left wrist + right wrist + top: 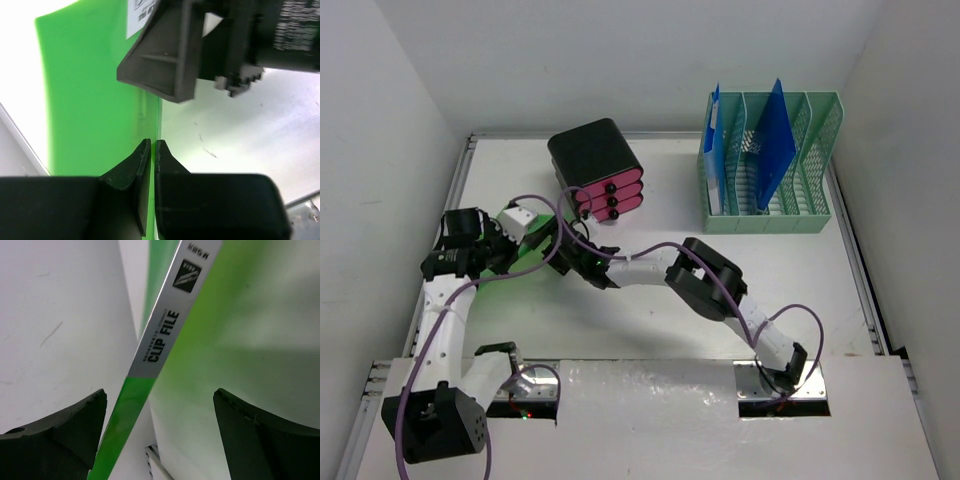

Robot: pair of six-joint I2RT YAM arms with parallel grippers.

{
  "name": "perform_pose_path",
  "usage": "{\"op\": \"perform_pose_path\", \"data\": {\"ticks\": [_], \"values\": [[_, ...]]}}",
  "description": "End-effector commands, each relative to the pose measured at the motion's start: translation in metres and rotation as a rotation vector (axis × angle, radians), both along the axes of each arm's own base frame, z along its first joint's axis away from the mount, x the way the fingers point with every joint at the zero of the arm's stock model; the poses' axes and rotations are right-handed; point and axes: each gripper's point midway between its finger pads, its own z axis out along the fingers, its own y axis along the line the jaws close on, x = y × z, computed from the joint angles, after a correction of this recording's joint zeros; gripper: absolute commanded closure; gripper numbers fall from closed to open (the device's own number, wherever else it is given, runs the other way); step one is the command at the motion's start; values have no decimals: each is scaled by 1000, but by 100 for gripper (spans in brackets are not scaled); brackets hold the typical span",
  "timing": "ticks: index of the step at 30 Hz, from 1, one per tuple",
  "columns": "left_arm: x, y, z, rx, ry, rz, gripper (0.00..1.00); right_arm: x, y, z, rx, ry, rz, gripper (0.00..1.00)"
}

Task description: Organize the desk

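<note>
One white surface (pixel 720 290) is filling the middle of the top view, boxed in by white walls, with everything sitting on its far half. Left gripper (pixel 153 150) is pinching tight on the edge of one green clip file (pixel 85 100), near the surface's left side. Right gripper (pixel 160 392) is standing wide, jaws straddling the file's spine, not touching it. One black drawer box (pixel 592 152) is showing three pink drawers (pixel 610 190), far centre. One green file rack (pixel 820 130), far right, is holding two blue folders (pixel 777 140) upright.
</note>
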Motion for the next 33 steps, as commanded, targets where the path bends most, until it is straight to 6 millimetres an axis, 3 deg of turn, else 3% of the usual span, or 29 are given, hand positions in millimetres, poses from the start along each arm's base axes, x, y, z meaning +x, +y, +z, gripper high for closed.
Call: {"op": "perform_pose_path", "data": {"ticks": [1,5,7,10,11,15,16,19,21,26,28,31,32,33], "values": [[0,-11,19,-16,-52,-83,100,3,7,4,14,53,-6,16],[-8,-11,5,3,-15,-118,100,3,12,-6,9,72,23,20],[-12,-10,-2,23,3,-142,100,0,11,-16,1,92,33,27],[-20,-10,-7,45,31,-184,100,0,9,-26,33,120,33,46],[-23,-11,-8,53,38,-203,100,0,8,-29,43,125,30,63],[-39,-12,-14,74,87,-274,100,1,3,-29,10,100,44,98],[-40,-13,-10,74,92,-284,76,-1,3,-27,2,83,54,100],[-49,-15,2,72,118,-309,20,-5,4,-7,-10,5,114,100],[-51,-18,22,60,103,-305,9,-9,4,11,-29,-91,167,100],[-55,-38,77,-41,40,-327,6,-29,15,81,-113,-440,364,100],[-46,-38,106,-39,-30,-298,6,-41,13,106,-173,-619,480,100],[-31,-33,128,-52,-94,-206,6,-56,7,116,-318,-846,672,100],[-27,-32,130,-57,-102,-185,6,-56,0,129,-361,-896,690,100],[-18,-28,133,-68,-122,-133,6,-56,-11,122,-466,-957,751,100]]}}
